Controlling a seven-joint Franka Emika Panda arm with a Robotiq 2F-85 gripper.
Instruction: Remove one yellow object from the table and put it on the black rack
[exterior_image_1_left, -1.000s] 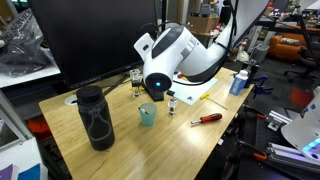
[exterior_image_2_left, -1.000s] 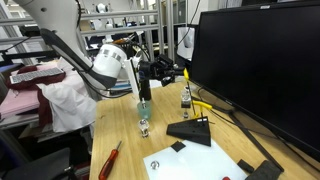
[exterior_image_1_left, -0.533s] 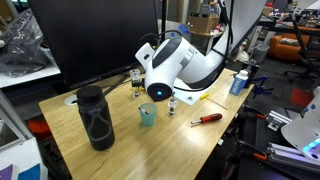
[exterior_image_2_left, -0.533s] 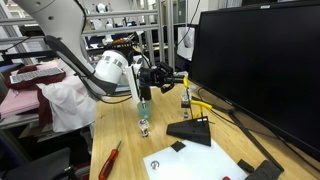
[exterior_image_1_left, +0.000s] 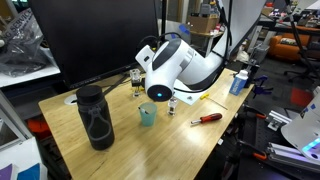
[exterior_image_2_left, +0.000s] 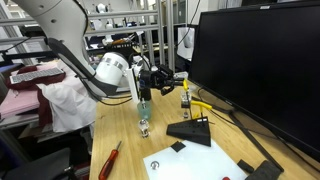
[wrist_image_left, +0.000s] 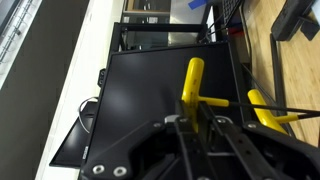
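The gripper (wrist_image_left: 197, 124) is clamped on a yellow object (wrist_image_left: 191, 80). The stick juts past the fingertips, held in the air above the table (exterior_image_1_left: 170, 150) and aimed down at the black rack; the big black monitor (exterior_image_2_left: 262, 70) fills the wrist view. More yellow pieces (wrist_image_left: 266, 108) stand in the black rack beside the screen. The black rack (exterior_image_2_left: 190, 132) sits on the table, apart from the gripper. A teal cup (exterior_image_1_left: 147, 115), dark bottle (exterior_image_1_left: 96, 117) and red-handled screwdriver (exterior_image_1_left: 207, 118) stand around the arm.
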